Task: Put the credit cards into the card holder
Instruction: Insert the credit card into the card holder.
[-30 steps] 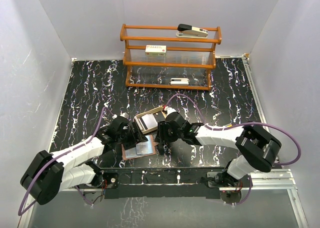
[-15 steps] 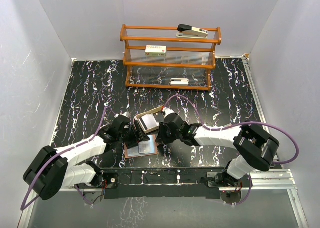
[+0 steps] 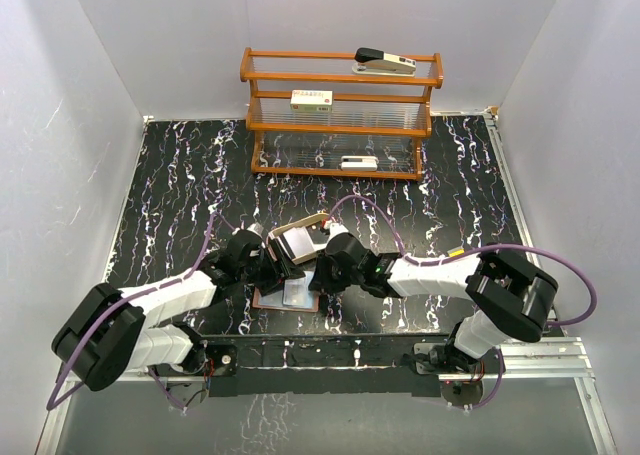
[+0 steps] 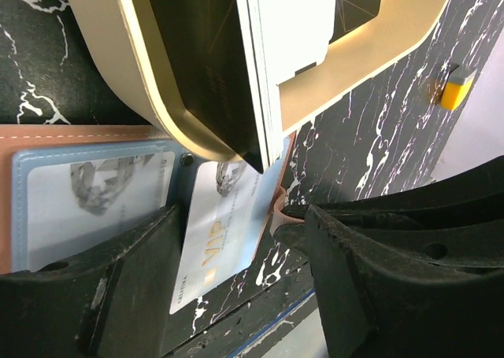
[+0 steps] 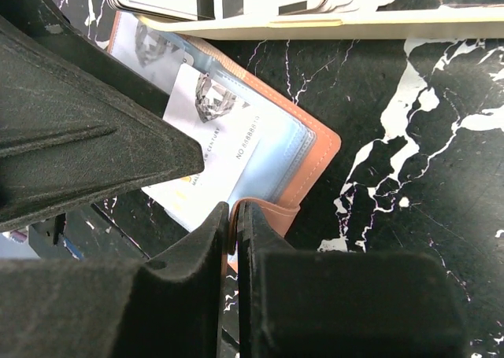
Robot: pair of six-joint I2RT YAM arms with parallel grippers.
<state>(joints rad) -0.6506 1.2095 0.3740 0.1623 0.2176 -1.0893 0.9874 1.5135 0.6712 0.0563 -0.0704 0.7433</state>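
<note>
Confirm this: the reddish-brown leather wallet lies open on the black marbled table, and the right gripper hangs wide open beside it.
Wrong in one respect. The right wrist view shows the right gripper shut on the edge of the reddish-brown leather wallet, not open. The wallet does lie open on the black marbled table.

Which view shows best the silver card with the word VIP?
Left wrist view: the VIP card is large, its gold lettering readable, only its top hidden by the tray. Right wrist view shows it partly behind a finger. Top view shows only a small pale patch.
</note>
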